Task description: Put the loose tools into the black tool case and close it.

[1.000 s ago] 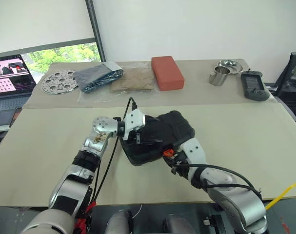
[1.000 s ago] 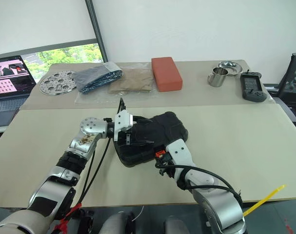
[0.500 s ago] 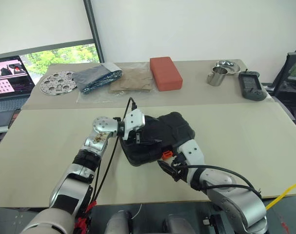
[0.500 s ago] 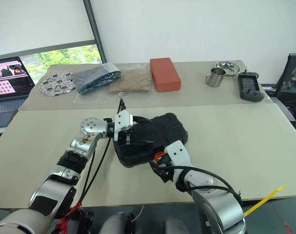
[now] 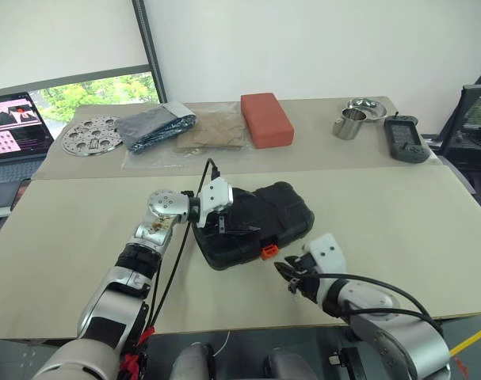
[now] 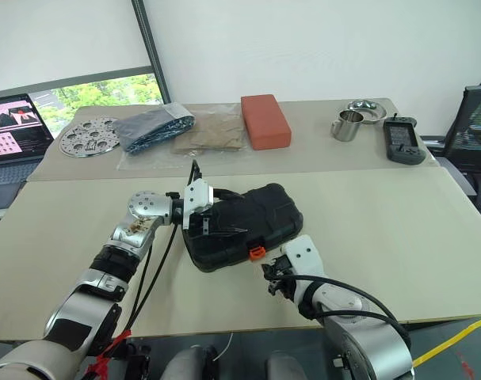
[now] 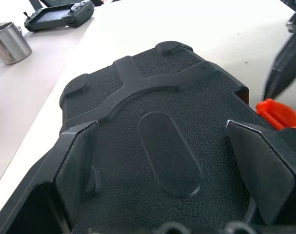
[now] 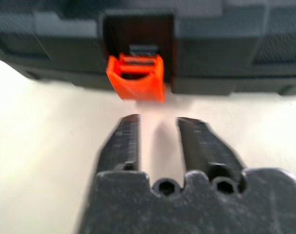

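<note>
– Beige table (image 5: 430,229), clutter along the far edge. Where's the black tool case (image 5: 264,218)?

– Mid-table, lid down, no loose tools lying about. The left gripper (image 5: 224,224) rests spread wide on its lid.

– And the orange latch (image 5: 269,251)?

– Looks unfastened; that's what remains, I'd say. The right gripper (image 5: 291,275), fingers narrowed with a slim gap and empty, has backed off from it since a second ago.
</note>
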You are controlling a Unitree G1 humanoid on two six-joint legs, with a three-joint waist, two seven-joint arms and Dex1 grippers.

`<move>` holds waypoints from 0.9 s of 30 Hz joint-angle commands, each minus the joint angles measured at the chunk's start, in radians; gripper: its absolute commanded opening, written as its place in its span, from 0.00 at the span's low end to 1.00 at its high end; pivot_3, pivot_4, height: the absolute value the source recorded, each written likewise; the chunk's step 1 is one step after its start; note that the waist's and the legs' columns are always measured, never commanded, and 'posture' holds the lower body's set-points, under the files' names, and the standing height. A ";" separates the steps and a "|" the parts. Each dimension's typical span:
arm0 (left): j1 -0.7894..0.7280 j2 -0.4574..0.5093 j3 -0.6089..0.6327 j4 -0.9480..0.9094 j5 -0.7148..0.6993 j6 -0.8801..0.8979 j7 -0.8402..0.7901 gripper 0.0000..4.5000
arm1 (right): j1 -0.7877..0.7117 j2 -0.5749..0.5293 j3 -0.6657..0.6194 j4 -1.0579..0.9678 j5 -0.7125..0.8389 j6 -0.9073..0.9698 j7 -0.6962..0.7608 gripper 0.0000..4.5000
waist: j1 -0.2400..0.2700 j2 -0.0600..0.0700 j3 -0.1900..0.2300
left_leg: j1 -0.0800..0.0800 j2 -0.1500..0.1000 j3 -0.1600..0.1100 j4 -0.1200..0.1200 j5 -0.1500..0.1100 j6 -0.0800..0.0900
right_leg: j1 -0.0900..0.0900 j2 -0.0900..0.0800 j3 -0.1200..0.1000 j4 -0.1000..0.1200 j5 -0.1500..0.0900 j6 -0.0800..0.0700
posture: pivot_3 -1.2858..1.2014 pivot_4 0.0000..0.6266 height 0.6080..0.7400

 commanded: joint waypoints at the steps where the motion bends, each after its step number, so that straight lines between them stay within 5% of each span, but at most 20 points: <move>1: 0.024 0.016 -0.031 0.051 0.050 0.001 -0.009 1.00 | -0.030 0.016 0.010 -0.037 0.015 0.006 -0.016 0.01 | 0.001 0.000 0.000 | 0.000 0.000 0.000 0.000 0.000 0.000 | 0.000 0.000 0.000 0.000 0.000 0.000 | 0.52 0.24 1.00; 21: 0.044 0.026 -0.026 0.029 0.048 0.010 0.007 1.00 | -0.112 0.032 0.043 0.059 -0.004 -0.052 -0.040 0.01 | -0.016 -0.002 -0.001 | 0.002 0.000 0.000 0.000 0.000 0.000 | 0.001 0.000 0.000 0.001 0.000 0.000 | 0.52 0.24 1.00; 27: 0.080 0.048 0.078 -0.035 -0.047 0.076 0.038 1.00 | -0.058 -0.056 -0.044 0.002 0.043 -0.080 0.048 0.01 | -0.017 -0.002 -0.001 | 0.002 0.000 -0.001 0.000 0.000 0.000 | 0.001 0.000 0.001 0.001 0.000 0.000 | 0.52 0.24 1.00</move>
